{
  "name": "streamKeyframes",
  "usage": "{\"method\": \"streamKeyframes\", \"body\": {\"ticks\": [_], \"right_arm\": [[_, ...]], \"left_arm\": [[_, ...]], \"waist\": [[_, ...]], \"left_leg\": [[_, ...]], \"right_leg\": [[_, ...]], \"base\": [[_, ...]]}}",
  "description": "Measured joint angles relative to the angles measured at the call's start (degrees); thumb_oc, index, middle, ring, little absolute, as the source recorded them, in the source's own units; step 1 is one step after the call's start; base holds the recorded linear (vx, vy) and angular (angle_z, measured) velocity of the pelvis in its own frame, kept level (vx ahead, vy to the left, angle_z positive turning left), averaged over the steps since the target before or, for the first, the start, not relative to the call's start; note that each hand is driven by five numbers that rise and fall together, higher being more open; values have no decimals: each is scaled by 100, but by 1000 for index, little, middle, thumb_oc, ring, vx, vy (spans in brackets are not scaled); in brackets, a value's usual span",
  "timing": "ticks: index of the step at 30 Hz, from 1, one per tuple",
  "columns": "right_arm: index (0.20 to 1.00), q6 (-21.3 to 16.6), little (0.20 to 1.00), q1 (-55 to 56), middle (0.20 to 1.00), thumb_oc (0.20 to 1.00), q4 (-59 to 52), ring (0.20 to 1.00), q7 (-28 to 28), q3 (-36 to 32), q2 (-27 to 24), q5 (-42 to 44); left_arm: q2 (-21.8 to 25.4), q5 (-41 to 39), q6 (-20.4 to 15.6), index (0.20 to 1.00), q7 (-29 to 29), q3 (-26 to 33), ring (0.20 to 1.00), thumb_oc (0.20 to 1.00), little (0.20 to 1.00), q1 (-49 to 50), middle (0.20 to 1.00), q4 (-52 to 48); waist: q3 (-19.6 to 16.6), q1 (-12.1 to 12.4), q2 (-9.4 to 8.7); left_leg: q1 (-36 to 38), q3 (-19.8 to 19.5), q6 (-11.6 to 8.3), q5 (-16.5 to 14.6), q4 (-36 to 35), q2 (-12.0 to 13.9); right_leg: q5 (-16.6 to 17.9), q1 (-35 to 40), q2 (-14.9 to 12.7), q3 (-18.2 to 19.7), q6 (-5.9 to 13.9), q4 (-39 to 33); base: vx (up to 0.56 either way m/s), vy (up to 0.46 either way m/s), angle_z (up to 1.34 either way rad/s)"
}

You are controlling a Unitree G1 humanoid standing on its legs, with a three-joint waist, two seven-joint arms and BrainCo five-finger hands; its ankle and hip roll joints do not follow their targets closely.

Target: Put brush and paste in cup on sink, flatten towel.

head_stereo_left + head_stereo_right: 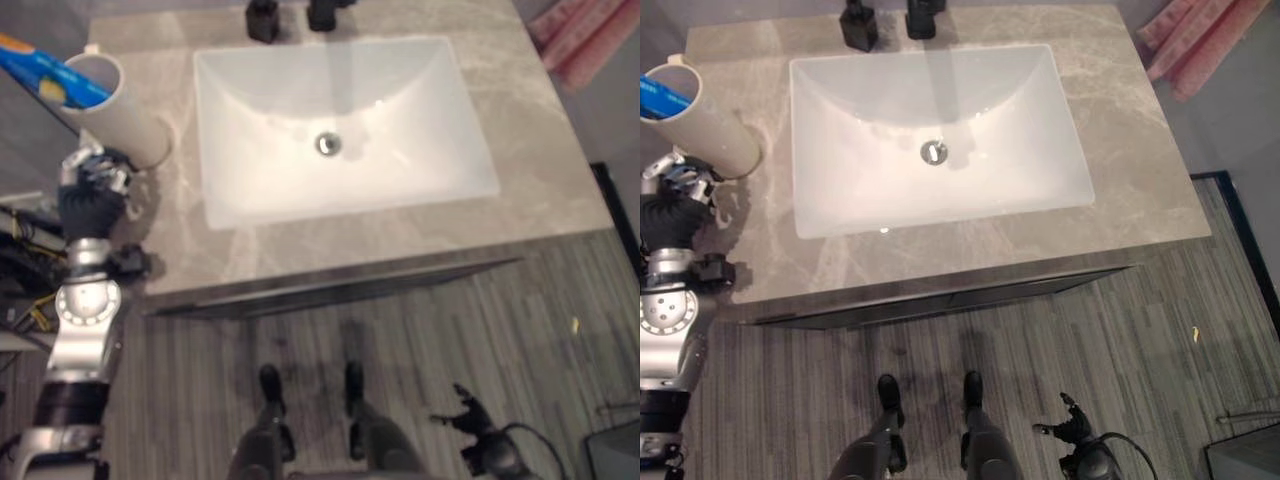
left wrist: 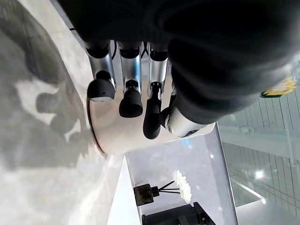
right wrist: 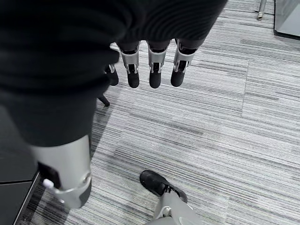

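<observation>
A cream cup stands on the grey counter left of the sink, and a blue tube with orange marks sticks out of its mouth. My left hand hovers just in front of the cup, nearly closed and holding nothing. In the left wrist view its fingers are curled in with the cup right behind them. A pink towel lies bunched past the counter's far right corner. My right hand hangs low over the floor, fingers straight and empty.
A white rectangular sink basin fills the middle of the counter. A black faucet and a black reed bottle stand at its back edge. Striped grey floor lies in front of the counter.
</observation>
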Motion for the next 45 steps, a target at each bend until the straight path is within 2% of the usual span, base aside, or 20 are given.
{"method": "streamKeyframes", "body": {"ticks": [14,23,36,45], "right_arm": [[1000,-1,1000,-3,1000,1000,-4,1000,-2,127,-8,2],[1000,-3,1000,-11,1000,1000,-163,1000,-3,208,-18,6],[1000,-57,1000,-16,1000,1000,-234,1000,-2,212,-76,6],[1000,-67,1000,-28,1000,1000,-271,1000,-3,268,-181,7]], "left_arm": [[51,-88,-46,200,193,-137,200,200,200,-433,200,4],[348,-125,-70,200,319,-194,200,200,200,-743,200,158],[507,-131,-103,200,399,-199,200,200,200,-933,200,354],[735,-233,-95,200,416,-417,200,200,200,-1316,200,609]], "waist": [[12,-20,-21],[41,-41,-61],[41,-48,-61],[66,-80,-106]], "left_leg": [[-140,38,1,1,1,3],[-246,62,1,4,1,18],[-323,68,2,6,2,20],[-344,93,1,6,2,24]], "right_leg": [[11,-164,9,58,-10,2],[27,-284,22,83,-25,2],[32,-363,26,96,-29,21],[36,-407,32,118,-31,14]], "base": [[7,0,-1],[7,0,0],[0,0,0],[-2,0,-1]]}}
